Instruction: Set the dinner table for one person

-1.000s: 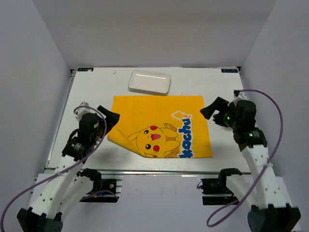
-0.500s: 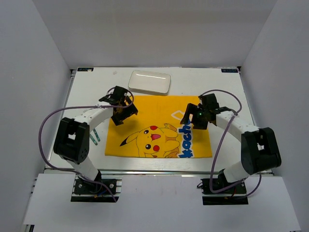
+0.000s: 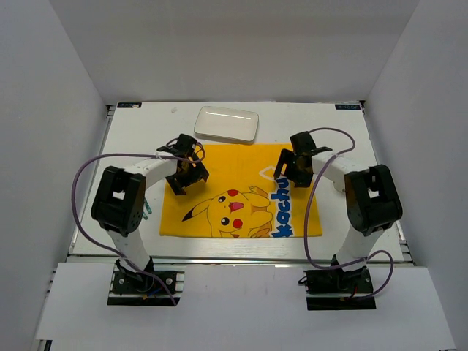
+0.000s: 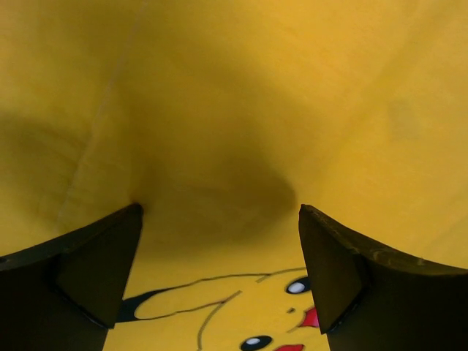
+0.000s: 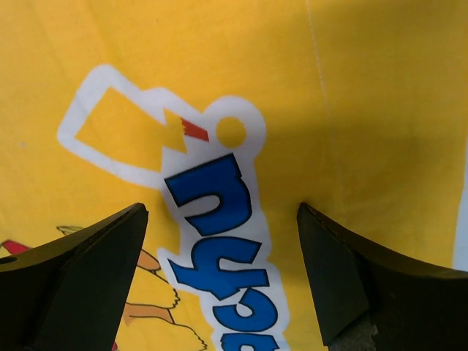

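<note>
Jaws, left: left gripper [image 4: 219, 216] stands wide open with nothing held; it hangs low over plain yellow cloth, and contact with the cloth cannot be told.
Jaws, right: right gripper [image 5: 219, 212] is likewise spread wide and empty, low over the blue lettering [image 5: 219, 241].
Dinner table: dinner table [image 3: 131, 139] is white and flat and fills the floor between the grey walls, with a metal rail [image 3: 219, 258] along its near edge.
Placemat: yellow Pikachu-printed placemat [image 3: 234, 164] lies flat at the table's centre, print upward, with both grippers over its far half.
Plate: small white rectangular plate [image 3: 227, 124] sits on the table just beyond the placemat's far edge, left of centre; contact cannot be told.
Small item: green-and-blue object [image 3: 147, 209] lies on the table by the placemat's left edge, partly hidden by the left arm, identity unclear.
</note>
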`<move>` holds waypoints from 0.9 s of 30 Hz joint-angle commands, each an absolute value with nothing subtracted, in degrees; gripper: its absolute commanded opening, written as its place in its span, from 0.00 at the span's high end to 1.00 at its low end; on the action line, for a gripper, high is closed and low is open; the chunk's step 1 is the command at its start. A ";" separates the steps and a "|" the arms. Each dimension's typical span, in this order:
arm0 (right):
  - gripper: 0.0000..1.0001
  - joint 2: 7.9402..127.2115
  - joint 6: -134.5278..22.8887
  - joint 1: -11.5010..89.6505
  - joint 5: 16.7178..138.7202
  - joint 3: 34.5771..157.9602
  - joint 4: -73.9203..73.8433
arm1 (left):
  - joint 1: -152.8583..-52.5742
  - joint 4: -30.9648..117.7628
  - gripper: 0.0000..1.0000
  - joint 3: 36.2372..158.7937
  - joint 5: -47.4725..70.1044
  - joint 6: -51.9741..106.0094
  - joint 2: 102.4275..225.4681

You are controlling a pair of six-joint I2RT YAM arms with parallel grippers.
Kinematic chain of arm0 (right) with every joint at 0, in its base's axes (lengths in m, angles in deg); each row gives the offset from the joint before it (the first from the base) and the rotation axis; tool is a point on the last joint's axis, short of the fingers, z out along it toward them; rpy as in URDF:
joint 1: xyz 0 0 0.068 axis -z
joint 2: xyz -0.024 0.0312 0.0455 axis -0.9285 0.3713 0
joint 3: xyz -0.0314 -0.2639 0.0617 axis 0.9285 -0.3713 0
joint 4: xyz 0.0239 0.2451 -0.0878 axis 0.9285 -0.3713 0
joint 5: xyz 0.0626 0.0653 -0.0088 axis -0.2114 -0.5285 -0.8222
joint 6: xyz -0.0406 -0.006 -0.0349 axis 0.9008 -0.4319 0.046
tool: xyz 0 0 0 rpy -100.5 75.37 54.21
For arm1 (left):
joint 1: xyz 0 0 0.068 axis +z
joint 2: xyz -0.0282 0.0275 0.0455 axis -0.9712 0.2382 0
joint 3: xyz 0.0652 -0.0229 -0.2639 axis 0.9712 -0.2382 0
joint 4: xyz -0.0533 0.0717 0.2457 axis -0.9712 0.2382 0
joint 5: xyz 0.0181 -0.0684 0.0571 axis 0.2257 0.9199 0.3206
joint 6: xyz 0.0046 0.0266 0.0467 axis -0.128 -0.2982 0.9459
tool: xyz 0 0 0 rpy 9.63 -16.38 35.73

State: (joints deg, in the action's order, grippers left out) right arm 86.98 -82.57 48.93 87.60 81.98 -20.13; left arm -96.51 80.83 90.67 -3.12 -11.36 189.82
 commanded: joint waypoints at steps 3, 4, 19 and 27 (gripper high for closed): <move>0.11 91.87 -84.33 49.22 94.41 85.14 -23.87 | -95.56 80.04 0.02 93.98 -3.27 -9.83 194.61; 0.11 91.96 -84.42 49.39 95.11 85.58 -23.96 | -95.55 80.13 0.02 95.21 -3.97 -9.57 195.58; 0.11 95.21 -83.11 50.36 95.38 89.98 -25.81 | -95.55 80.57 0.02 95.75 -3.89 -10.27 196.30; 0.11 96.18 -82.23 51.24 93.97 90.95 -25.37 | -96.08 80.31 0.02 95.31 -2.84 -10.71 195.33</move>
State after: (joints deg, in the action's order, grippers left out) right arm 93.60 -83.29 50.25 93.33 90.76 -24.94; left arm -95.94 80.79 97.03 -3.73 -10.18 196.22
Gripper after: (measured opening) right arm 0.889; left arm 0.981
